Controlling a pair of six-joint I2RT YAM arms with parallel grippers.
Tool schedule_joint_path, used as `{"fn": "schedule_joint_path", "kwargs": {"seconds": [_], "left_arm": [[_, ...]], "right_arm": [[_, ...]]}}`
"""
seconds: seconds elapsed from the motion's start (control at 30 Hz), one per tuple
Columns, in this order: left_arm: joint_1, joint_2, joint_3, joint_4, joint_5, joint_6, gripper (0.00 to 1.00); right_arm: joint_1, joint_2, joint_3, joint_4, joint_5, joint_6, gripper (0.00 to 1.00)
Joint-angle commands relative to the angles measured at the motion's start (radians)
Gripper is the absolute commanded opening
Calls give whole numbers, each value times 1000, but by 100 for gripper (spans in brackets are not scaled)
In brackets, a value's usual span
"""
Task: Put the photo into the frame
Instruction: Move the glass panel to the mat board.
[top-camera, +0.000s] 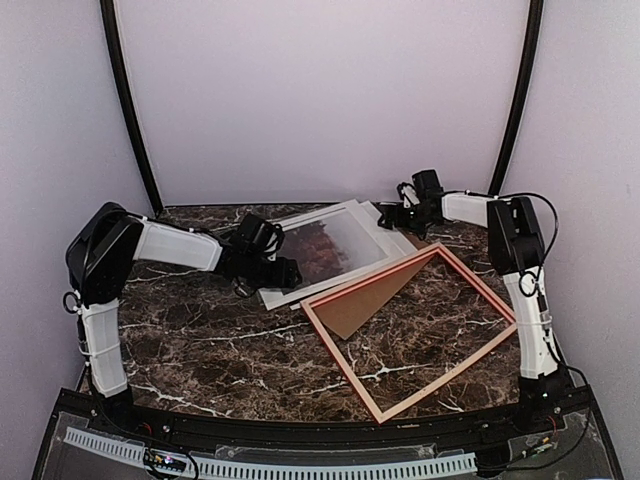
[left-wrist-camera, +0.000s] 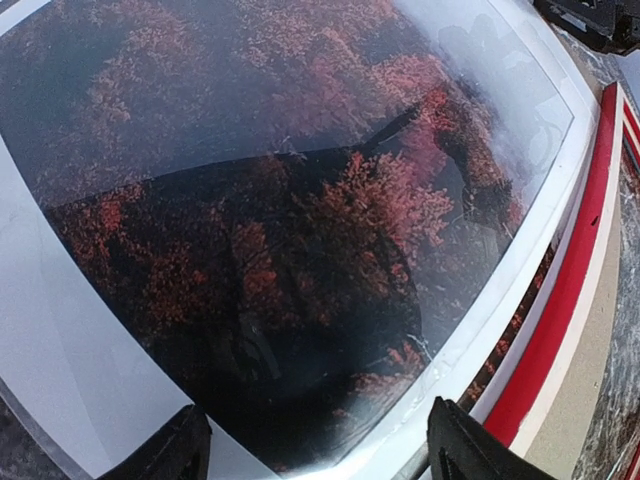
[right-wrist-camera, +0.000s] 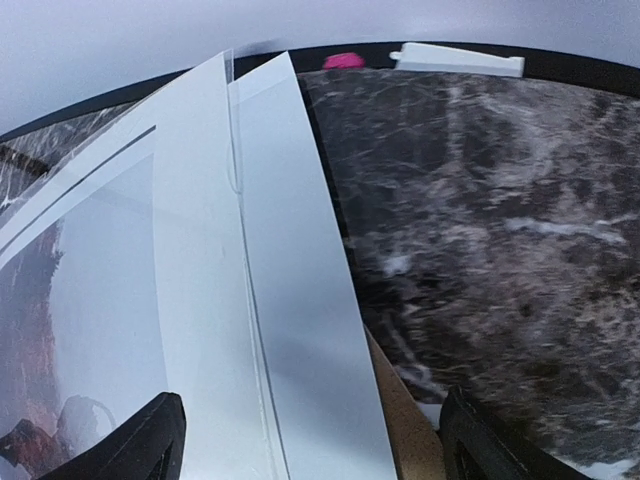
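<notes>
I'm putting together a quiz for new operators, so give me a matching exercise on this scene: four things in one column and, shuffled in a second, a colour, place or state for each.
Column 1
1. photo
2. frame
3. backing board
4. right gripper

Column 2
A. plain brown, one corner showing inside the frame
B. jaws open, above the edge of the pale sheets
C. red-edged, lying flat on the marble
D. orange-red trees with a white margin

Pairs: 1-D, 2-C, 3-A, 4-B
</notes>
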Motion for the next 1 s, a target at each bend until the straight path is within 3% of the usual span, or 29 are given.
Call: {"fn": "schedule_joint_path", "kwargs": {"seconds": [0.0, 0.17, 0.37, 0.53, 0.73, 0.97], "left_arm": [[9, -82, -131, -56, -52, -80, 77], [20, -213, -251, -66, -141, -104, 77], [53, -329, -325, -109, -235, -110, 77], [89, -416, -361, -142, -289, -89, 78], [91, -434, -378, -85, -162, -11, 78], [91, -359, -307, -103, -119, 26, 77]], "right_arm": [[123, -1, -51, -119, -111, -4, 89], [183, -3, -51, -130, -124, -17, 88], [207, -88, -105, -97, 64, -40, 89], [223, -152, -132, -90, 107, -68, 90], [252, -213, -208, -75, 148, -82, 90], [259, -229, -231, -113, 220, -106, 89]]}}
